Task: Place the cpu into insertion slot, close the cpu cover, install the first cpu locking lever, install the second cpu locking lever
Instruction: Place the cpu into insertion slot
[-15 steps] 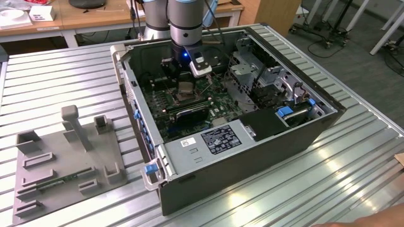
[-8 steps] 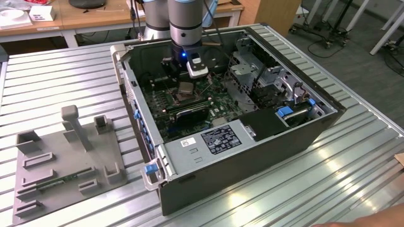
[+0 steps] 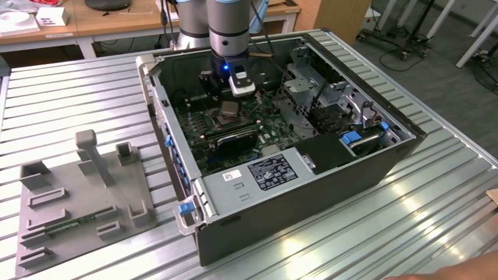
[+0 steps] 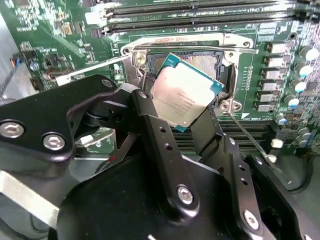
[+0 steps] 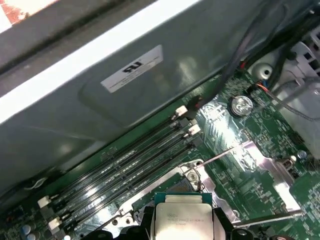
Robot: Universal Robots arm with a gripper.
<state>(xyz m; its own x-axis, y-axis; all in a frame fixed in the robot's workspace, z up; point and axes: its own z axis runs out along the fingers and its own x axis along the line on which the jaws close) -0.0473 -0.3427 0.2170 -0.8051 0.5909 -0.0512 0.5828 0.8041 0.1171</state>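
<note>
Cpu [image 4: 185,95] pinched in gripper [image 4: 176,107], tilted just above open insertion slot [image 4: 202,61]. We'd level it, square corners to slot rim, lower gently, never force.

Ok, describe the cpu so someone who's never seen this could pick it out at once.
Inside the open computer case, find the green motherboard and its long black memory slots. Beside them, the tool grips the cpu tilted over the insertion slot: a small flat square, silvery-grey on top with a teal edge, unlike that dark-centred slot.
</note>
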